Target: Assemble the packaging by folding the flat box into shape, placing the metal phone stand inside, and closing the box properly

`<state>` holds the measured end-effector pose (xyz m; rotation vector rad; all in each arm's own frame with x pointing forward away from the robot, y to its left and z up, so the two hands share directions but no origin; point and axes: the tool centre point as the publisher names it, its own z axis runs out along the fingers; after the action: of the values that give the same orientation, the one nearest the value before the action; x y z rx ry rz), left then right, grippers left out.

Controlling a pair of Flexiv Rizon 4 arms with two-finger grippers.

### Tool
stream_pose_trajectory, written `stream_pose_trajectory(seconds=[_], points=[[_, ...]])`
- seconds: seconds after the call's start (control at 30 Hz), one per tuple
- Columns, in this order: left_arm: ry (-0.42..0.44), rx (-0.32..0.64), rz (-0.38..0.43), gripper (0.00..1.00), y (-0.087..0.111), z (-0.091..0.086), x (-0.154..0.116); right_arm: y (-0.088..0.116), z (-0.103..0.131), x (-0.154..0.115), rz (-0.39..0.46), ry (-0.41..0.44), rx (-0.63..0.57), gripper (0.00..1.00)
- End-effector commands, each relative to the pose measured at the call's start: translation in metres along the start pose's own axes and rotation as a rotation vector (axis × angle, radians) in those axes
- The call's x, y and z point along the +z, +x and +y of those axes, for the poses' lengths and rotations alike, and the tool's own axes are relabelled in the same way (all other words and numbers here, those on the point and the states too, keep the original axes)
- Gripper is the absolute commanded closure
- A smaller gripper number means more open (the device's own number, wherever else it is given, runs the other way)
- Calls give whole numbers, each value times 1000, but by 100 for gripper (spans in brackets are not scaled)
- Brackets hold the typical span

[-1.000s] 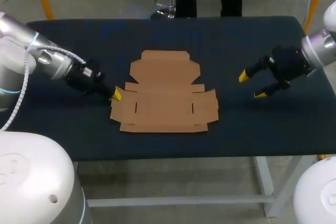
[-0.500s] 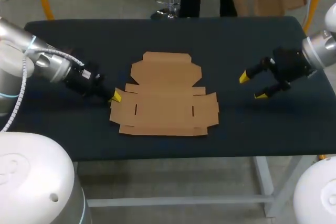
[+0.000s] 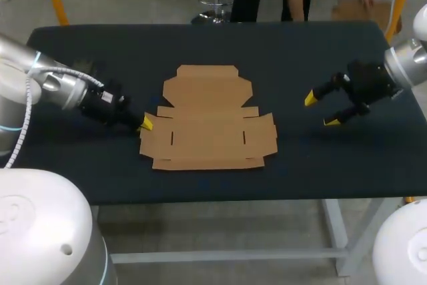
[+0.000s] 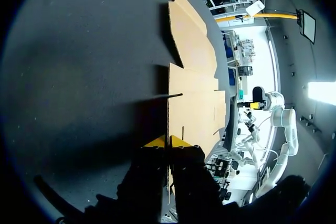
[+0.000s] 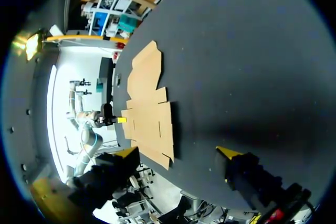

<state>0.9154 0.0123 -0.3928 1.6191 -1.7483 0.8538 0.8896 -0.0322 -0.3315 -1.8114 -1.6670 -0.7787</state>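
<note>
while the flat box (image 3: 208,121) lies unfolded in the middle of the table (image 3: 300,51), your left gripper (image 3: 146,123) is pinched together on its left flap edge, probably to raise that side. your right gripper (image 3: 320,110) hangs well apart, fingers spread. no phone stand shows.

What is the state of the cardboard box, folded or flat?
Flat: the cardboard box lies spread on the table, with no flap standing up.

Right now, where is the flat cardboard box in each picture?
Head view: flat box centred on the table.
Left wrist view: box just ahead, edge between the fingertips.
Right wrist view: box far ahead across the table.
Shared landmark: left gripper at the box's edge.
</note>
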Motion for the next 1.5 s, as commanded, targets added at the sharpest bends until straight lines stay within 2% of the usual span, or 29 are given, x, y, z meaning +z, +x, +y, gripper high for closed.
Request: stream_pose_trajectory(seconds=[0.03, 0.07, 0.1, 0.57, 0.83, 1.07, 1.3, 1.5], points=[[-9, -3, -6, 52, 1, -3, 0, -1, 1, 0, 4, 3, 1, 0], [-9, -3, -7, 18, 1, -3, -1, -1, 2, 0, 4, 3, 2, 0], [-5, -3, -14, 0, 2, -4, -4, -2, 2, 0, 4, 4, 3, 0], [101, -53, -174, 0, 9, -10, -57, 1, 11, 1, 10, 15, -16, 0], [140, -100, -227, 0, 12, -18, -83, 9, 27, 8, 23, 30, -67, 0], [184, -122, -276, 0, 13, -21, -97, 20, 47, 12, 19, 29, -127, 0], [220, -126, -288, 0, 12, -26, -105, 32, 61, 23, 13, 32, -174, 0], [248, -131, -292, 0, 12, -32, -107, 35, 72, 34, 27, 0, -197, 0]])
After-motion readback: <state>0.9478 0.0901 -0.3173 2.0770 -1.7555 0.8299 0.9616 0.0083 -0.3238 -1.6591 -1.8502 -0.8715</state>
